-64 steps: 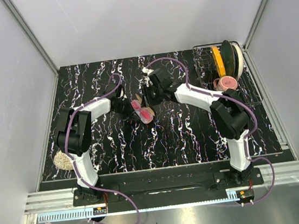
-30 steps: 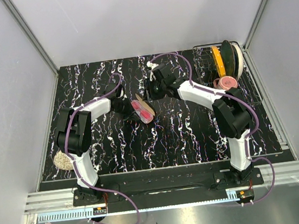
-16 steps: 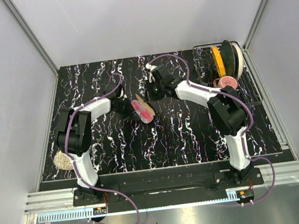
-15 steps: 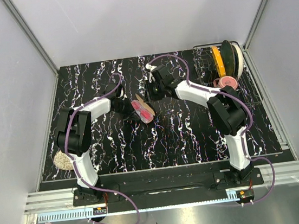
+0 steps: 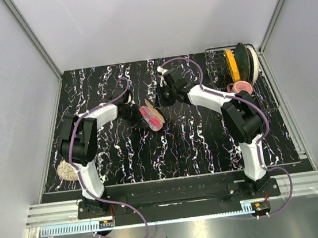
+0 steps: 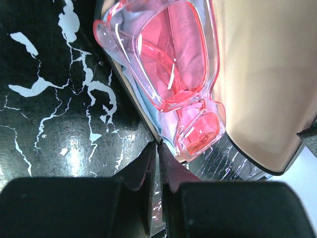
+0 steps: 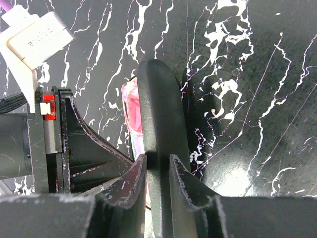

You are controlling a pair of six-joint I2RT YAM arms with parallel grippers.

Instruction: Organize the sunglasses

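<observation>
We are noting the sunglasses [image 6: 171,84] lying inside an open black glasses case [image 6: 262,74] at the middle of the desk [image 5: 209,147], roughly midway between its left and right edges. A light blue cloth [image 6: 166,130] is lying under them, and their arms are folded and showing through the pink lenses. Their long axis is running with the case's length, on a diagonal from the far-left toward the near-right corner. The lenses are facing up and the tan-lined lid is standing open along their far-right side. The left gripper [image 6: 158,153] is reaching in from the left edge side, its fingers clenched on the thin rim of the case's lower half. We are reading this as bracing the case so that it does not skid while the lid is being worked. The right gripper [image 7: 157,163] is coming from the right side, its fingers almost together with the lid's dark edge lined up in the slot. We cannot tell whether it is pinching the lid or hanging just short of it. We are judging the step in hand to be swinging the lid down over the glasses. A dish rack [image 5: 223,76] holding plates is sitting at the far right corner, well apart, and a pale scrubber [image 5: 66,170] is sitting near the left edge.
</observation>
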